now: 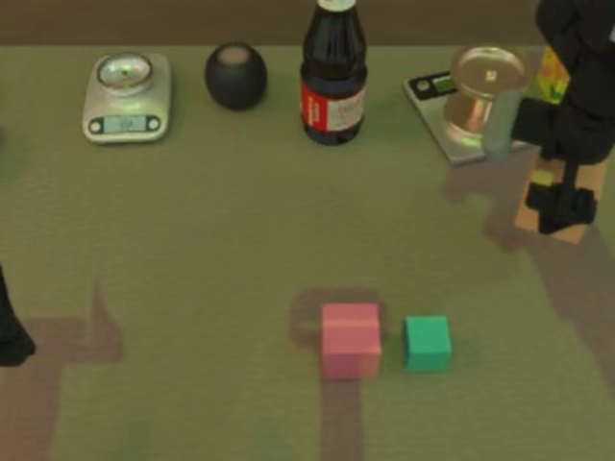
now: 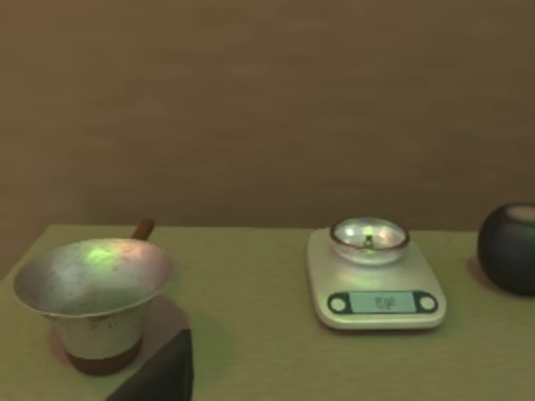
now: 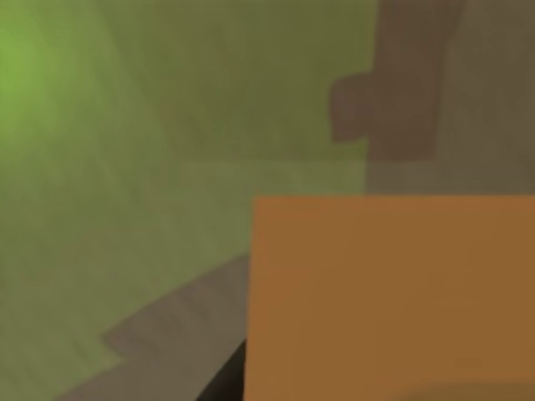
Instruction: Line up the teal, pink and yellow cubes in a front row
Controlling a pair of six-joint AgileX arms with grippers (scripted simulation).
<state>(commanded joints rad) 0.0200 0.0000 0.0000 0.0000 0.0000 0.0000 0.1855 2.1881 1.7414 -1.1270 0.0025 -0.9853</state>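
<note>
Right pincer (image 1: 560, 206) holds the yellow cube (image 1: 538, 206), and the cube could slip and bump the scale (image 1: 452, 120) just behind it.

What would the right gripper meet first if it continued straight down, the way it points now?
Probably the table: the right gripper already holds the yellow cube at the table's right side, and the cube fills the right wrist view. How near is unclear.
</note>
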